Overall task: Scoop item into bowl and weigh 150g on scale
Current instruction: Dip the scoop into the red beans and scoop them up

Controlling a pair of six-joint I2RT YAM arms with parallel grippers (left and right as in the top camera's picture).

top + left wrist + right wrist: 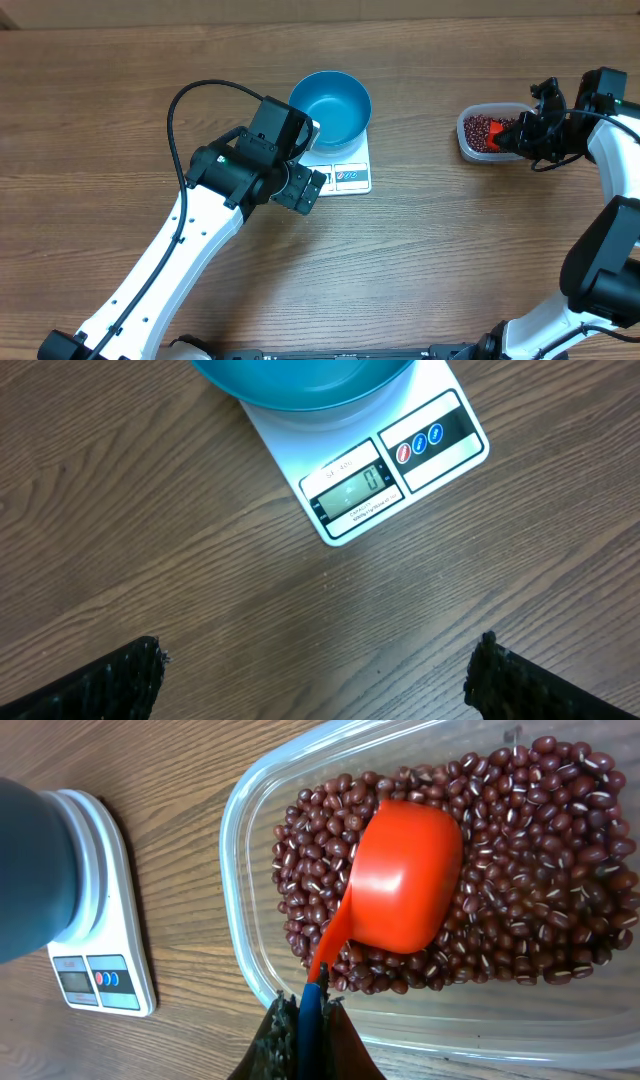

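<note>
Your R gripper [306,1010] is clamped on scoop [405,880] handle, cup resting on beans [540,860] in tub [238,840]. L gripper [318,665] stands wide apart near scale [435,435] w/ bowl [300,385] on it.

From where I stand, the left arm [170,265] stretches diagonally from the near edge toward the middle, its long white link laid out low and the black wrist bent at the end. The left gripper [312,158] is spread wide, its fingers [120,685] far apart and holding nothing. The right arm [612,230] rises at the near right corner and folds back leftward. The right gripper [305,1015] is clamped tight on the scoop [405,875] by its handle.
</note>
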